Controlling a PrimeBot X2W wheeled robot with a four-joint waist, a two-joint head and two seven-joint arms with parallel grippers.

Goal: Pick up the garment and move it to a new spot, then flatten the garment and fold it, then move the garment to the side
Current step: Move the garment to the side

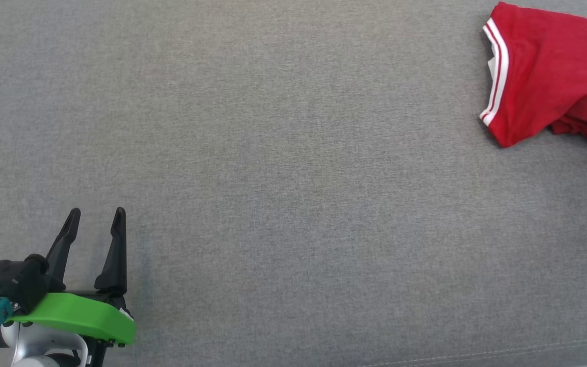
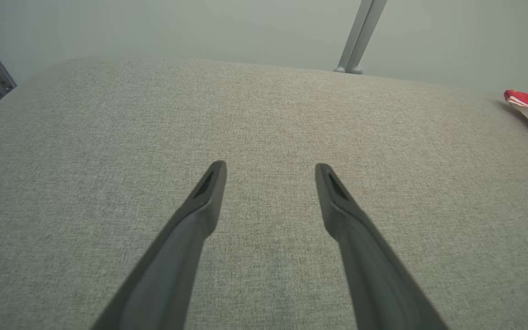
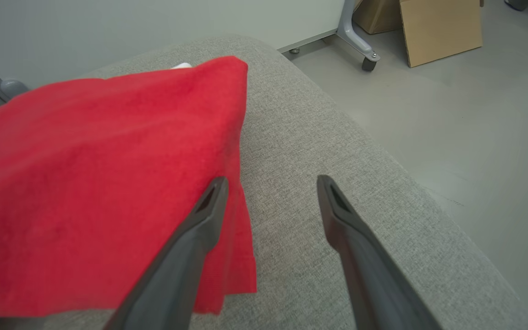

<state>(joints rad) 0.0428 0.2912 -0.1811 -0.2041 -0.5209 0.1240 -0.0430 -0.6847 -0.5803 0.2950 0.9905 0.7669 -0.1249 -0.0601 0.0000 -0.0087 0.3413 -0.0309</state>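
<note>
Beside the garment (image 3: 108, 160) | right gripper (image 3: 271, 183) wide open, holding nothing | left gripper (image 2: 271, 169) open

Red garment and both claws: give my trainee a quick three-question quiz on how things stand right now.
1. True or false: the left claw is gripping the red garment.
2. In the head view, the red garment lies at: A) upper right, B) lower left, C) centre.
3. Fill in: in its wrist view, the right claw is ____, with nothing between its fingers.

Key: 1 false; 2 A; 3 open.
</note>
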